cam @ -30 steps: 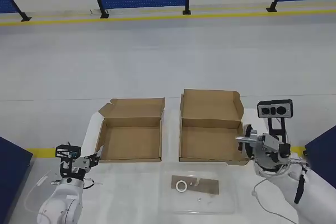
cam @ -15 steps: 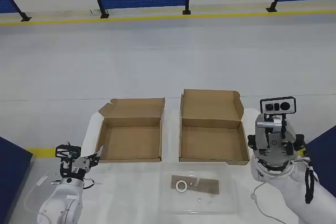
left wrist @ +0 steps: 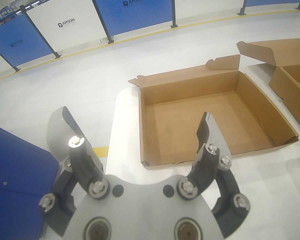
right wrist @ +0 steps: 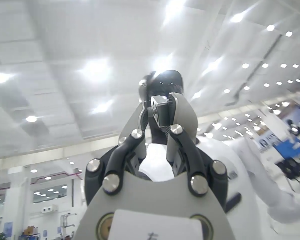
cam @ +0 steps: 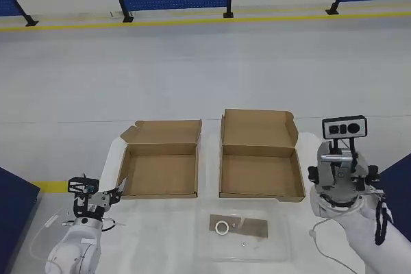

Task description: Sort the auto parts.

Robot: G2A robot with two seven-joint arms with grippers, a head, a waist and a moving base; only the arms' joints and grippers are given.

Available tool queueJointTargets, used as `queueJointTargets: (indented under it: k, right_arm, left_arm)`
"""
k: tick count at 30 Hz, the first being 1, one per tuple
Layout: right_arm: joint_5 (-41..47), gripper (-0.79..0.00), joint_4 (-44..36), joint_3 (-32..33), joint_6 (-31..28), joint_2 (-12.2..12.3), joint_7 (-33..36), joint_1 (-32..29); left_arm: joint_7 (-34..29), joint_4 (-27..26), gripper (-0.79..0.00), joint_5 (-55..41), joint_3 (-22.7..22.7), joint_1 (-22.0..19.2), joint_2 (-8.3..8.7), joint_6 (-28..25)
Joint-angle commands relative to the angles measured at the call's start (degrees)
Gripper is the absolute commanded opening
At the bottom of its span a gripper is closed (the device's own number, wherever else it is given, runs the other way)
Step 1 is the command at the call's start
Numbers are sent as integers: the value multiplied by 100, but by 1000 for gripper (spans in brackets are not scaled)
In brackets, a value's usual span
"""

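- The right tool (right wrist: 158, 90) stands to the right of the tray (cam: 277, 250), raised off the worktop (cam: 157, 226) and turned up toward the ceiling.
- Its jaws are narrow and clamped on a small grey metal part (right wrist: 160, 112) with holes in its face. The upturned pose suggests the part is being presented for identification before a box is chosen.
- The left tool (left wrist: 135, 114) sits well to the left of the tray, low over the worktop. Its jaws are spread wide with nothing between them. It is judged to be parked clear of the sorting area.
- The left box (cam: 161, 175) lies beyond the tray and to its left. The right box (cam: 260, 175) lies straight beyond the tray.
- Both lids are folded back, evidently so parts can be dropped in from above. Both floors show bare cardboard, so sorting is judged to be at an early stage.
- In the tray lies a brown card strip (cam: 250, 227), with a white ring (cam: 222, 227) on its left end. A few items beside them are too small to identify. These are judged to be the stock awaiting sorting.
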Motion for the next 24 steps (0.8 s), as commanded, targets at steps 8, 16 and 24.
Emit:
queueJointTargets:
  k: [8,16,24]
  right_arm:
    - [-1076,-785,-229,252,203,-98,-306,-200]
    - [36,-785,-438,326,30,-287,-68,-426]
    - [1062,-785,-401,529,164,-488,559,-591]
  left_arm:
    - [0,0,0,0,0,0,0,0]
    - [0,0,0,0,0,0,0,0]
    - [0,0,0,0,0,0,0,0]
